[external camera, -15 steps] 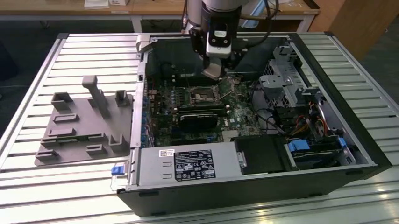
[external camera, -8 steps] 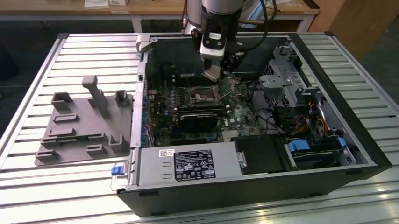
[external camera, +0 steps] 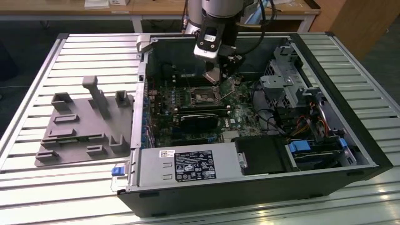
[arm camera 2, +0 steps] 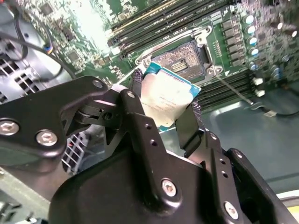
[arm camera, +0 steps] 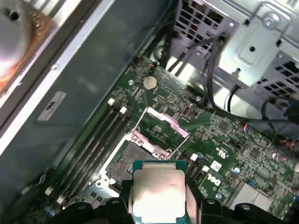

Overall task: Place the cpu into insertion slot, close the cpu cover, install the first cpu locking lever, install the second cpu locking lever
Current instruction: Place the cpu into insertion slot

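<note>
The fingers (arm camera 2: 187, 128) clamp the cpu (arm camera 2: 166, 98) by its edges, just above the insertion slot (arm camera 2: 182, 58). The slot lies open, its cpu cover (arm camera: 150, 142) swung up.

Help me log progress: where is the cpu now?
In the second wrist view, the cpu sits gripped in the gripper, close to the open insertion slot.

Open computer case (external camera: 250, 194) on slatted table (external camera: 37, 89) — grey moulded fixture (external camera: 70, 144) beside case, exterior view's left; silver power-supply box (external camera: 187, 166) inside case.
</note>
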